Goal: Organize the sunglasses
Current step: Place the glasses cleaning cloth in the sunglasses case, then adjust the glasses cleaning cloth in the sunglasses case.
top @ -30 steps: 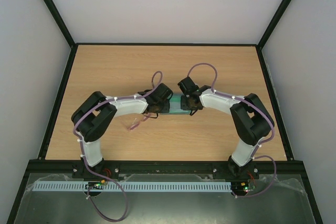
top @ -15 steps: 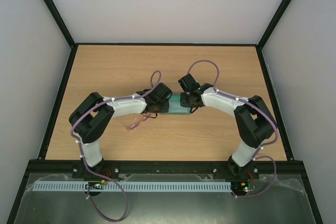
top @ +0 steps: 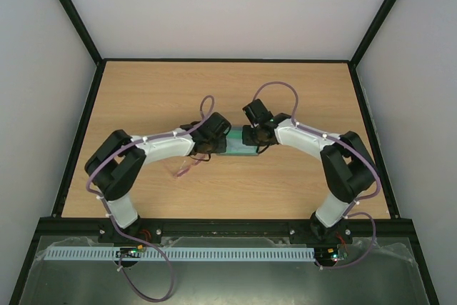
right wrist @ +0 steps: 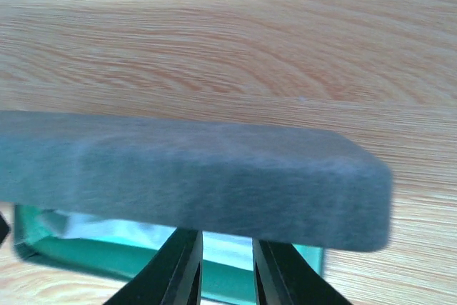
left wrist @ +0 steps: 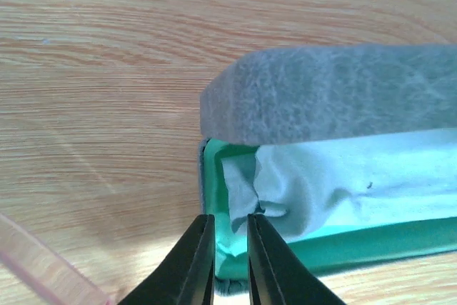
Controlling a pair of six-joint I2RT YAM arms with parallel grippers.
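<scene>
Left fingers: the left gripper (left wrist: 228, 221) is narrow, with only a slim gap. The tips sit at the case's left end, and its green rim shows in the gap. I cannot tell whether they pinch it.
Right fingers: the right gripper (right wrist: 227, 262) is also narrow. It reaches in under the lid from the case's right end, with the tips partly hidden by the lid. I cannot tell whether it grips anything.
Case (left wrist: 357, 251): oblong and green inside. It lies between the two grippers, and its grey lid (left wrist: 335, 98) stands raised over the base.
Cloth (left wrist: 343, 183): pale blue, crumpled inside the case and bunched toward the left end.
Sunglasses (top: 183, 168): outside the case, on the table (top: 214, 91) to the case's near left and apart from it. A pinkish strip at the lower left of the left wrist view is probably part of them.
Step, as I judge it: steadying the open case and settling the cloth before the glasses go in.
Doing it well: press the cloth flat so it leaves room. Let one arm mind the lid so it cannot drop. Send the left arm, which is nearer, for the glasses and take them by the frame rather than a thin arm. Lay them lengthwise in the case.
Risk: the raised cloth could stop the lid from closing.
Writing: no brand, label or writing can be read.
</scene>
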